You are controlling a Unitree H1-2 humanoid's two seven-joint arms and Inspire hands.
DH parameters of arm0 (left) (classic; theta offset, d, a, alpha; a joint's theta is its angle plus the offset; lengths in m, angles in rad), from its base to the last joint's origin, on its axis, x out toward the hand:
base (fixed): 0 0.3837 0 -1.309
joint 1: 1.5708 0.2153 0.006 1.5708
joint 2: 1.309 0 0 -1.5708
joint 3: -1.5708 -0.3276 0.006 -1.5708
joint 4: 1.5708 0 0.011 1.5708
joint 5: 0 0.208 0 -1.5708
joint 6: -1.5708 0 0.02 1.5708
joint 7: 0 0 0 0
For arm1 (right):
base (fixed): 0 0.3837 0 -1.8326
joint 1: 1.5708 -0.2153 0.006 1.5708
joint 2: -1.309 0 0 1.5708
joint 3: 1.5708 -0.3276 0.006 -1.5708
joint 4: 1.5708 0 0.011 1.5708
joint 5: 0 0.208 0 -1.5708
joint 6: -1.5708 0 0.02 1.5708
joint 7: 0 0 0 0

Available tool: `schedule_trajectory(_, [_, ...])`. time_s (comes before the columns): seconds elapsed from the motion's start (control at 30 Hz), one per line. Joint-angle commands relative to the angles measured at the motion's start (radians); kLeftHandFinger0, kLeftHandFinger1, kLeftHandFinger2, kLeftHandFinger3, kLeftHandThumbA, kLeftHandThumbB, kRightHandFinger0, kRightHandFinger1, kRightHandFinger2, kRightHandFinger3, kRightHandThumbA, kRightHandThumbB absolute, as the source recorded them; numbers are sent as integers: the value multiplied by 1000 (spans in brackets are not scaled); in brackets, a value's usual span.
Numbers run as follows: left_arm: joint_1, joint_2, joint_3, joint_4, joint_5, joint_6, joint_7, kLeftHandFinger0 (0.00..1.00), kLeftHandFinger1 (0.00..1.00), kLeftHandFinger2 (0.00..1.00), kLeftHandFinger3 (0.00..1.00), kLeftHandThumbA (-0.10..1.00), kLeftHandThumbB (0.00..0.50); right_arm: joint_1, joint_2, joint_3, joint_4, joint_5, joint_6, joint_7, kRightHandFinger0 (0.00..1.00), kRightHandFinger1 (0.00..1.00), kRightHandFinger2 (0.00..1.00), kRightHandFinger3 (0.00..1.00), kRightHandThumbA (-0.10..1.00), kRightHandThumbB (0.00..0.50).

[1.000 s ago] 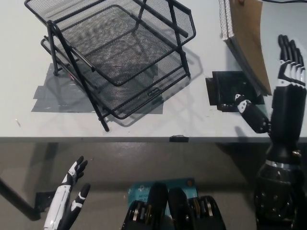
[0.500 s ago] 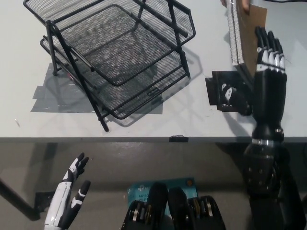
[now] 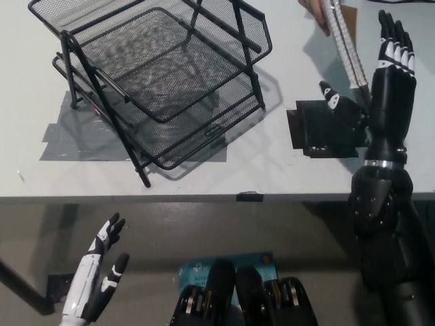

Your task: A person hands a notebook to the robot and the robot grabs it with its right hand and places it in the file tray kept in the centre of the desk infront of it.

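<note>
So the right hand point(image 3: 380, 88) has shifted again in the last second. It started higher and out past the notebook's edge, then came in flat against the brown cover, and now the notebook point(image 3: 346, 47) sits between the thumb on one side and the raised fingers point(image 3: 396, 41) on the other. Fingers are spread and straight, not clamped on anything yet, so I'd call it released, holding nothing. The notebook has tilted too: the spiral edge faces the camera now and most of the cover is hidden. A person's hand point(image 3: 314, 8) is pinching it at the top edge of the frame, so the handover isn't done.

My read: this is the pre-grasp, the hand is lined up around the notebook and closing comes next. The file tray point(image 3: 156, 75) is well off to the thumb side, across the desk point(image 3: 272, 170), and nothing is in it yet.

Left hand point(image 3: 98, 278) hangs below the desk edge, fingers loosely apart, holding nothing. It's barely moved, only drifted a bit with the camera
</note>
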Motion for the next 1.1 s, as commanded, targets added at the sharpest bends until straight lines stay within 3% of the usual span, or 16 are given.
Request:
schedule_trajectory(0.0, [-1,17,-9,-25,2,-26,-4,1000,1000,1000,1000,948,279,-96,-23,-32,118,82,-16,-111,1000,1000,1000,1000,773,310])
schedule_trajectory(0.03, [0,17,-10,-25,-4,-28,-6,1000,1000,1000,1000,940,275,-96,-14,-48,114,112,-21,-116,1000,1000,1000,1000,730,236])
schedule_trajectory(0.07, [-3,18,-10,-21,-8,-32,-6,1000,1000,1000,1000,932,271,-102,-12,-58,120,136,-33,-119,613,777,982,1000,673,108])
schedule_trajectory(0.1, [-5,16,-9,-17,-6,-37,-2,1000,1000,1000,1000,922,260,-108,-19,-62,140,159,-66,-117,283,398,606,911,650,22])
schedule_trajectory(0.13, [-5,16,-8,-12,-6,-44,0,1000,1000,1000,1000,915,253,-106,-22,-63,147,167,-79,-118,24,44,213,566,676,1])
schedule_trajectory(0.17, [-5,16,-8,-9,-6,-48,1,1000,1000,1000,1000,915,253,-105,-23,-62,148,168,-80,-121,24,44,213,566,676,1])
schedule_trajectory(0.2, [-7,18,-9,-8,-4,-46,0,1000,1000,1000,1000,922,262,-104,-26,-60,150,167,-76,-127,1,2,9,332,789,0])
schedule_trajectory(0.27, [-7,19,-9,-11,-11,-35,-6,1000,1000,1000,1000,922,267,-99,-28,-56,140,161,-69,-142,0,0,0,149,828,0])
schedule_trajectory(0.33, [-6,16,-10,-13,-10,-32,-5,985,1000,1000,1000,926,264,-91,-27,-52,118,162,-74,-161,0,0,0,60,887,0])
schedule_trajectory(0.43, [-5,19,-11,-13,-5,-34,-5,986,1000,1000,1000,936,264,-84,-29,-50,102,185,-101,-173,0,0,0,61,887,0])
schedule_trajectory(0.47, [-5,20,-11,-18,-6,-29,-7,1000,1000,1000,1000,942,265,-82,-34,-46,96,177,-124,-206,0,0,0,121,794,0])
schedule_trajectory(0.53, [-9,19,-12,-15,-6,-27,-7,1000,1000,1000,1000,941,265,-84,-39,-42,92,166,-149,-248,0,0,0,88,696,2])
schedule_trajectory(0.7, [-11,20,-12,-10,2,-37,-2,1000,1000,1000,1000,945,262,-63,-34,-52,4,222,-153,-202,0,0,0,0,821,4])
schedule_trajectory(0.8, [-10,21,-13,-11,5,-33,-2,1000,1000,1000,1000,967,269,-52,-32,-53,-34,234,-143,-188,0,0,0,0,834,0])
schedule_trajectory(0.93, [-6,18,-14,-11,-1,-27,-5,941,1000,1000,1000,953,246,-30,-33,-57,-126,220,-136,-212,0,0,0,0,730,0])
schedule_trajectory(1.07, [-5,19,-15,-9,4,-30,-3,987,1000,1000,1000,960,254,-2,-30,-72,-269,184,-61,-206,0,0,0,0,831,0])
